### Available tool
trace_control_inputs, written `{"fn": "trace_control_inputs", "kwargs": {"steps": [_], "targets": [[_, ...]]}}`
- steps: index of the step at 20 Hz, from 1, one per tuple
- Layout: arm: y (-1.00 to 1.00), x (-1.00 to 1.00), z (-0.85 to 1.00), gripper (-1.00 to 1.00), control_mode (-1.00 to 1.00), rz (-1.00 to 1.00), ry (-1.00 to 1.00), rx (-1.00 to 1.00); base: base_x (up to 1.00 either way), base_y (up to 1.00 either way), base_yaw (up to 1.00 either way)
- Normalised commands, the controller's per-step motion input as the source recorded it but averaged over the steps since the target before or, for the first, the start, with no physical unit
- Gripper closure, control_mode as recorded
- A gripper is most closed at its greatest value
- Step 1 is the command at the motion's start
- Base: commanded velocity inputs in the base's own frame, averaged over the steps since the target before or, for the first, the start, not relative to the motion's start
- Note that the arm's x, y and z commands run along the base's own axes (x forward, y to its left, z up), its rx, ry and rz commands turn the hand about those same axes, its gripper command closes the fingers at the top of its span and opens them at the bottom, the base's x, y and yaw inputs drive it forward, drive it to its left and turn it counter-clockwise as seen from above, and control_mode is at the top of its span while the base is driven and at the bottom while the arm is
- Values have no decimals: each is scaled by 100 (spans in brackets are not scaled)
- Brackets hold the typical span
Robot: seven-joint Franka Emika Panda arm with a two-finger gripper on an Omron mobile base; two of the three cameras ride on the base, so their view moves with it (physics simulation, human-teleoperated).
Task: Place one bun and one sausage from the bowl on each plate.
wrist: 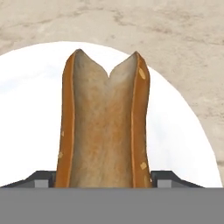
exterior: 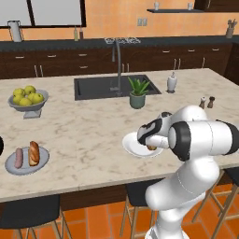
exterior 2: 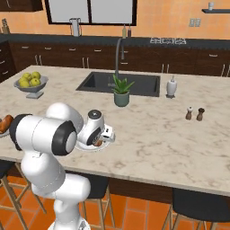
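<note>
Bun (wrist: 105, 127) on near plate (wrist: 183, 144); bun and sausage (exterior: 18, 158) on far-left plate (exterior: 10, 165).

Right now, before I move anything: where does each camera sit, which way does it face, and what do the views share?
Left base view: behind the arm's left, facing the counter; arm at lower right, tool over the white plate.
Right base view: behind its right, same counter; arm at lower left.
Hand view: looks down the tool at a bun on that plate.
Shared: white plate in all three; sink, plant, apples in both base views.

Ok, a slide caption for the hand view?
End effector straddling a split bun over the white plate on the marble counter.
</note>
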Motion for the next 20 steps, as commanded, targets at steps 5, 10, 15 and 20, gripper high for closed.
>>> {"fn": "trace_control_inputs", "kwargs": {"steps": [5, 10, 15, 20], "targets": [[0, 0, 9, -100, -100, 0, 0, 0, 0, 0, 0], [0, -16, 34, -100, -100, 0, 0, 0, 0, 0, 0], [0, -66, 67, -100, -100, 0, 2, 0, 0, 0, 0], [2, -96, 70, -100, -100, 0, 8, 0, 0, 0, 0]]}}
